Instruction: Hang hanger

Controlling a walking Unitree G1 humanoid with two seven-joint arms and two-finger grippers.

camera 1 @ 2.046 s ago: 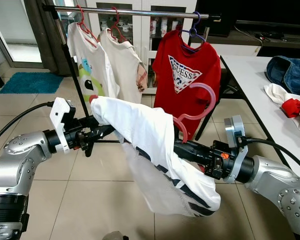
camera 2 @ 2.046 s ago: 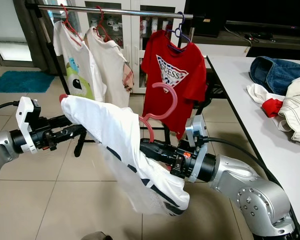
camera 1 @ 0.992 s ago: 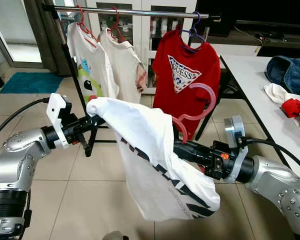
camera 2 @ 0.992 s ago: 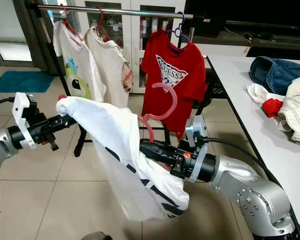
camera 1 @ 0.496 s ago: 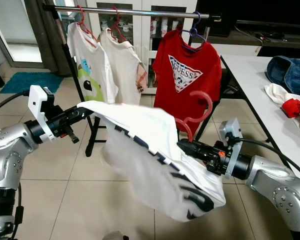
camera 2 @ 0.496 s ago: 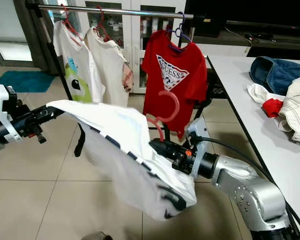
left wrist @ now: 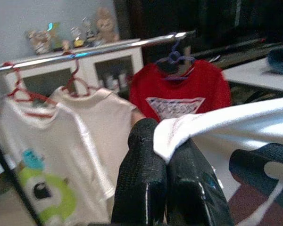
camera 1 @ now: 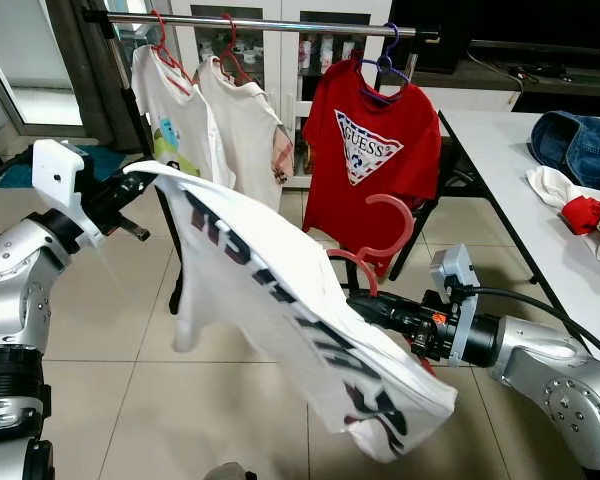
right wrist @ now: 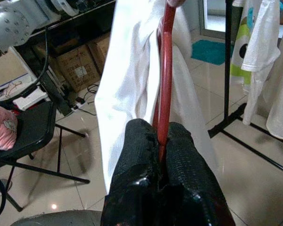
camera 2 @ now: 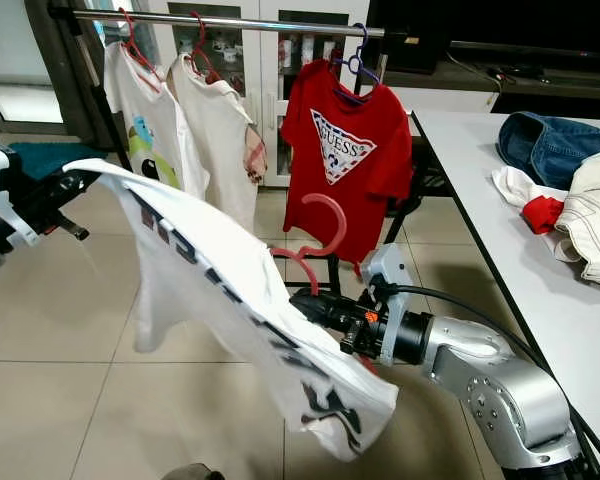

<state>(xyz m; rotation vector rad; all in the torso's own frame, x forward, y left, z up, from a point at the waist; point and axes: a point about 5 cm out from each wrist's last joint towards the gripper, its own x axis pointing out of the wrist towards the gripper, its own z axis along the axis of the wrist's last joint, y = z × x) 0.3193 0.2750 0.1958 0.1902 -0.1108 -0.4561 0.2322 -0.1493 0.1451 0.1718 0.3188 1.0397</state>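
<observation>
While the right gripper [right wrist: 162,146] is clamping the red hanger [camera 1: 375,243] near centre, the left gripper [left wrist: 167,157] is pinching the white shirt [camera 1: 280,300] at far left, stretching it below the rail [camera 1: 260,22].

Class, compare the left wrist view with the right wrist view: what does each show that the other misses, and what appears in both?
Left wrist view alone: the red logo T-shirt on a purple hanger, the clothes rail, and the left gripper pinching the white shirt's edge.

Right wrist view alone: the right gripper clamped on the red hanger, a black chair, cardboard boxes.

Both: the white shirt and the hanging monster-print T-shirt.
</observation>
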